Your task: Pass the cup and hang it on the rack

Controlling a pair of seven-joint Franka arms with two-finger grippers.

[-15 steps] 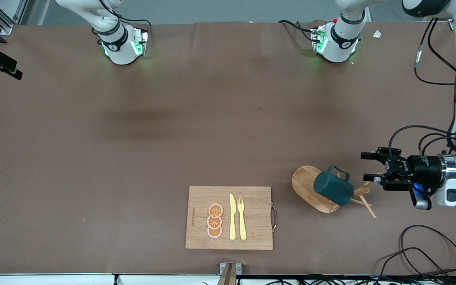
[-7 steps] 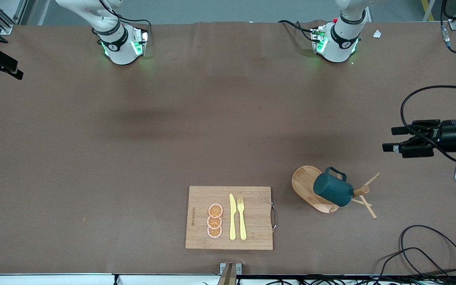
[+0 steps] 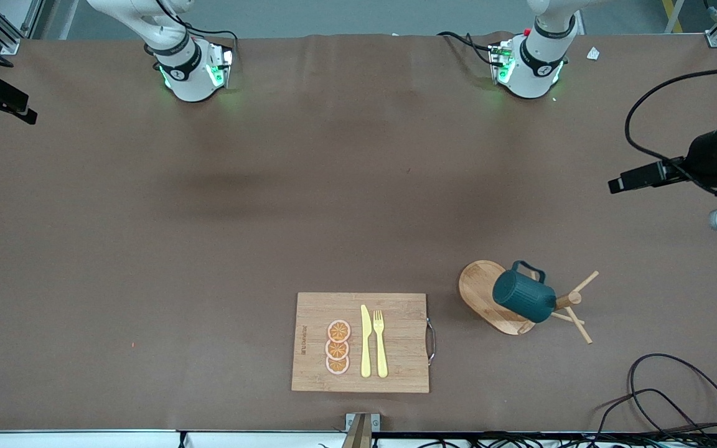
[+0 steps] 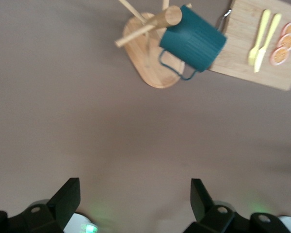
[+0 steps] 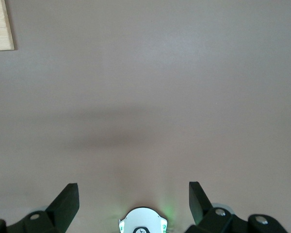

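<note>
The dark teal ribbed cup [image 3: 523,298] hangs with its mouth over a peg of the light wooden rack [image 3: 480,289], tilted over the oval base. The left wrist view shows the cup [image 4: 196,41] on the rack [image 4: 145,63] from well away. My left gripper [image 3: 617,185] is up in the air at the left arm's end of the table, clear of the rack, open and empty; its fingers [image 4: 68,194] stand wide apart. My right gripper [image 5: 134,194] is open with nothing in it, high over the bare table by its own base [image 5: 143,221]; the front view shows it at its far left edge.
A wooden cutting board [image 3: 396,367] with a yellow knife [image 3: 365,342], a yellow fork [image 3: 380,342] and three orange slices [image 3: 338,347] lies near the front edge. Loose black cables [image 3: 676,392] lie at the left arm's end of the table.
My left gripper has drawn back from beside the rack and risen, moving toward the left arm's end of the table. The cup stays hanging on the rack. The right arm waits.
</note>
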